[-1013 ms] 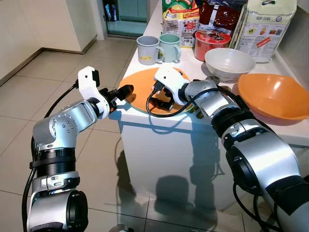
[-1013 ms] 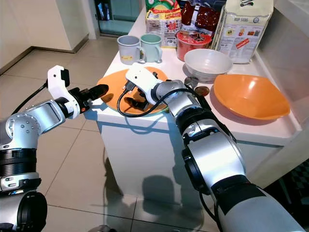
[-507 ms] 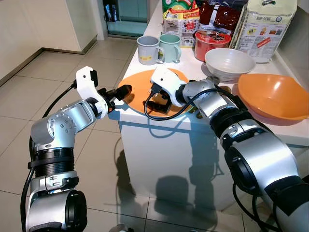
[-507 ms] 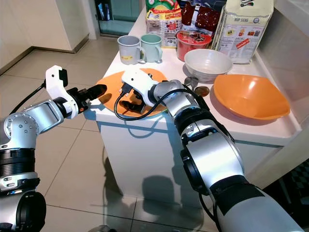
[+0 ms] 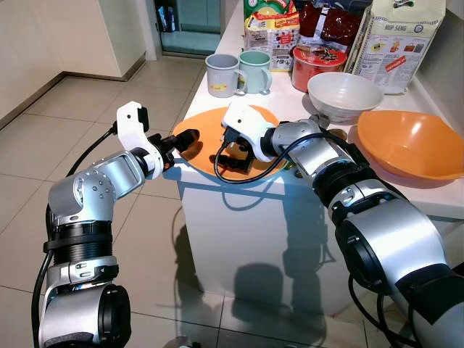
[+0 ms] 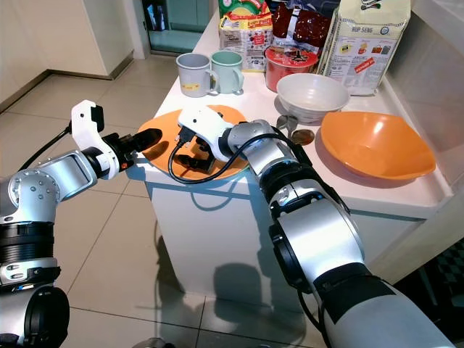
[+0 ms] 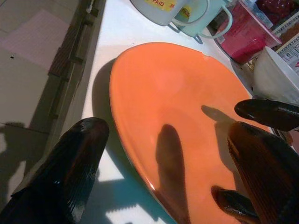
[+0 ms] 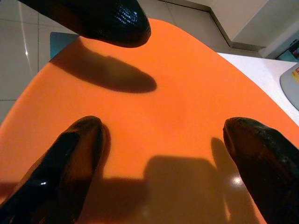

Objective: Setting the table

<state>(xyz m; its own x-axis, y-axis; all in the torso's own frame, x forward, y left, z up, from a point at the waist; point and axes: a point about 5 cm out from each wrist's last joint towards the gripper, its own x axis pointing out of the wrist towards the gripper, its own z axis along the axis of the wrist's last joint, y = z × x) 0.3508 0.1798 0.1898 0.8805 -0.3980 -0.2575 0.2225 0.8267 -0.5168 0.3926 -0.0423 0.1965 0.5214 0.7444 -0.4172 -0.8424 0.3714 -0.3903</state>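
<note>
Step in hand: sliding the orange plate (image 5: pixel 206 134) off the white table (image 5: pixel 239 185) corner so I can grip it. Plate lies flat, its edge overhanging the corner toward my left side. My right claw (image 5: pixel 235 154) rests on the plate top, fingers spread. My left claw (image 5: pixel 187 139) sits at the overhanging rim, spread, one finger over and one under, not pinching yet. Next: close left claw on the rim, then lift level. Counted: one orange plate, one orange bowl (image 5: pixel 409 141), one white bowl (image 5: pixel 344 94), two mugs (image 5: pixel 238 72), one red noodle cup (image 5: pixel 317 64)
</note>
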